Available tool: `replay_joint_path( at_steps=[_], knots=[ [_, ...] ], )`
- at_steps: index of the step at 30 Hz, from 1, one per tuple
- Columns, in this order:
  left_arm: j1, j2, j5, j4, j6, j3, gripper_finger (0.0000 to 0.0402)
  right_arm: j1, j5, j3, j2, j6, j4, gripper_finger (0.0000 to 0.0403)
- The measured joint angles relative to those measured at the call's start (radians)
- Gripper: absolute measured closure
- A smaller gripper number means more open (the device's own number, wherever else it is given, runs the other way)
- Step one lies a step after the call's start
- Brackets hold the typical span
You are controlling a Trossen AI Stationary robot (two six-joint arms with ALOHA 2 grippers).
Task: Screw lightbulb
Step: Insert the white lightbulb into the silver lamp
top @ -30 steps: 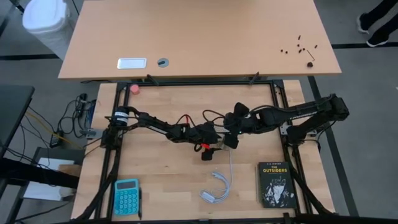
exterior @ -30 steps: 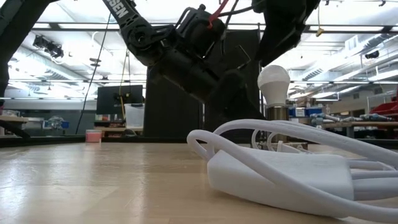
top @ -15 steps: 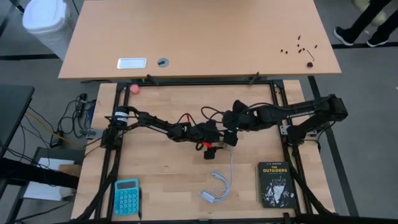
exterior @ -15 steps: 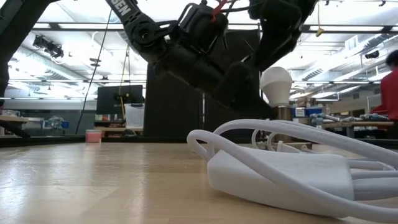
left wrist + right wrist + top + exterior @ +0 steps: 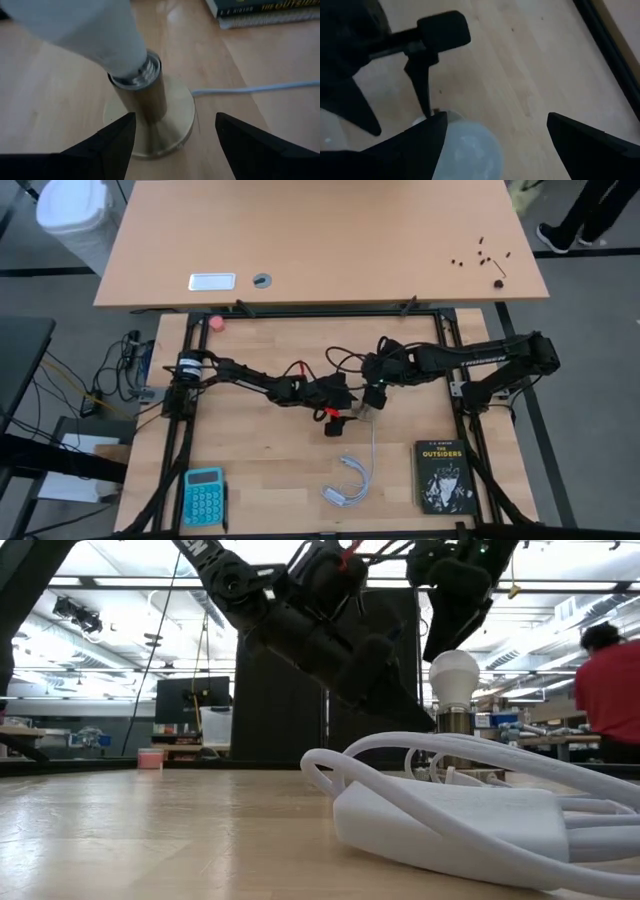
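Lightbulb seated upright in the brass socket

The left gripper [image 5: 172,140] is short of the socket [image 5: 150,117] with fingers spread; the right gripper [image 5: 492,135], released wide, hovers just above the lightbulb [image 5: 453,675].

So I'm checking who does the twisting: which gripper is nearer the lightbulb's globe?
Right. The right gripper hangs open just above the lightbulb, globe below its fingers. The left gripper sits lower, its fingers short of the brass socket, not touching it.
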Motion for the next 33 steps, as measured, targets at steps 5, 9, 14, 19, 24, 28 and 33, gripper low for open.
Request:
replay_joint_path(
  at_steps=[5,9,14,19,24,28,33],
  knots=[
    [0.000,-0.021,0.002,-0.030,0.001,0.000,0.0122,-0.008,-0.002,0.000,-0.009,0.006,-0.005,0.0049],
    [0.000,-0.027,0.004,-0.038,0.000,0.001,0.0122,-0.008,-0.014,0.000,-0.013,0.006,0.020,0.0049],
    [0.000,-0.027,0.009,-0.051,-0.015,0.000,0.0122,-0.007,-0.025,0.000,-0.012,0.004,0.042,0.0049],
    [-0.007,-0.056,0.040,-0.069,-0.032,-0.003,0.0122,-0.007,-0.024,0.000,-0.012,0.001,0.046,0.0049],
    [-0.031,-0.091,0.040,-0.091,-0.027,-0.004,0.0122,-0.007,-0.024,0.000,-0.012,0.000,0.058,0.0049],
    [-0.058,-0.115,0.040,-0.144,-0.013,-0.004,0.0122,-0.019,-0.024,0.000,-0.017,-0.006,0.072,0.0049],
    [-0.106,-0.117,0.031,-0.184,-0.009,-0.004,0.0122,-0.042,-0.002,0.000,-0.043,-0.019,0.089,0.0049]
  ],
)
